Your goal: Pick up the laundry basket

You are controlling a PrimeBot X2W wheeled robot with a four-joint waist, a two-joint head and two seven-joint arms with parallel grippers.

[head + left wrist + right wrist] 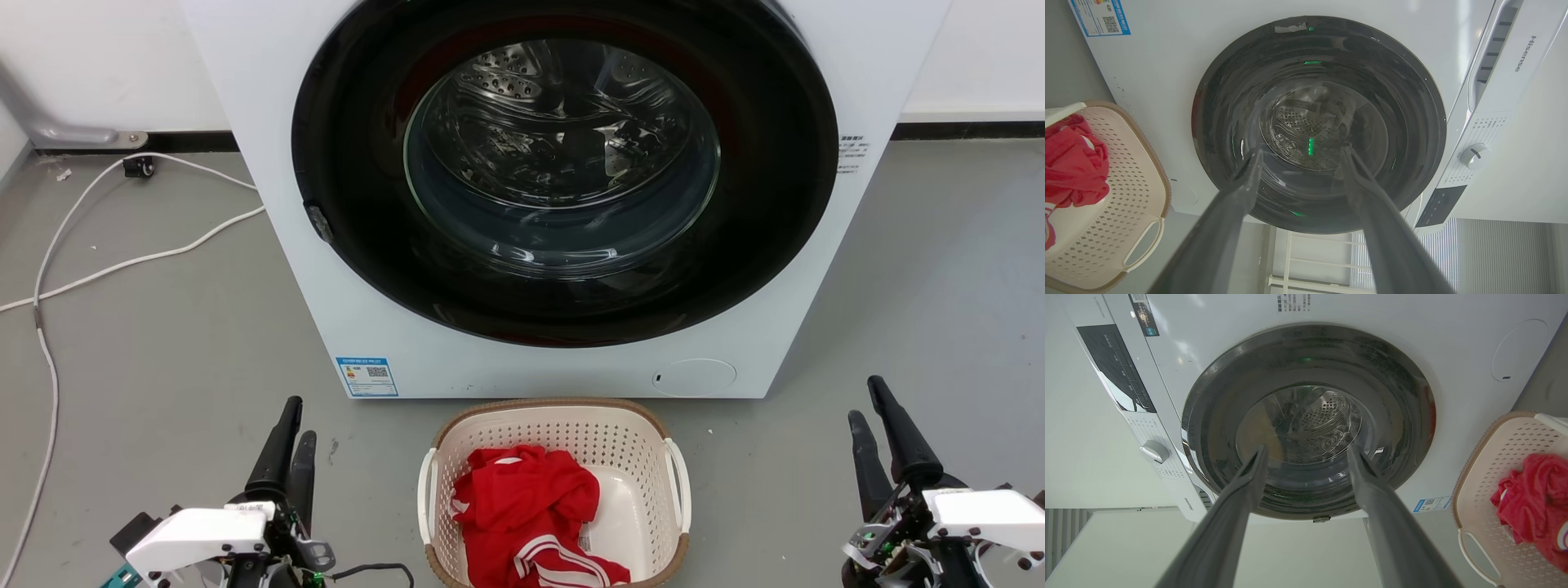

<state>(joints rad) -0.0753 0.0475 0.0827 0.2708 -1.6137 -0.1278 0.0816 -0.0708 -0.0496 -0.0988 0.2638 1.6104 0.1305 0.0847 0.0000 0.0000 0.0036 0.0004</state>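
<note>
The laundry basket [571,429] stands on the grey floor right in front of the washing machine, cream and perforated with a brown rim and white side handles. A red garment with white stripes [526,510] lies inside it. My left gripper [292,425] is open at the lower left, well clear of the basket's left handle. At the lower right my right gripper [867,400] is also open and holds nothing, farther from the basket. The basket [1131,179] shows at the left edge of the left wrist view and the basket [1498,457] at the right edge of the right wrist view.
The white front-loading washing machine [286,196] rises just behind the basket, its dark round door [563,175] shut. White cables [122,261] trail over the floor at the left. Bare grey floor lies on both sides of the basket.
</note>
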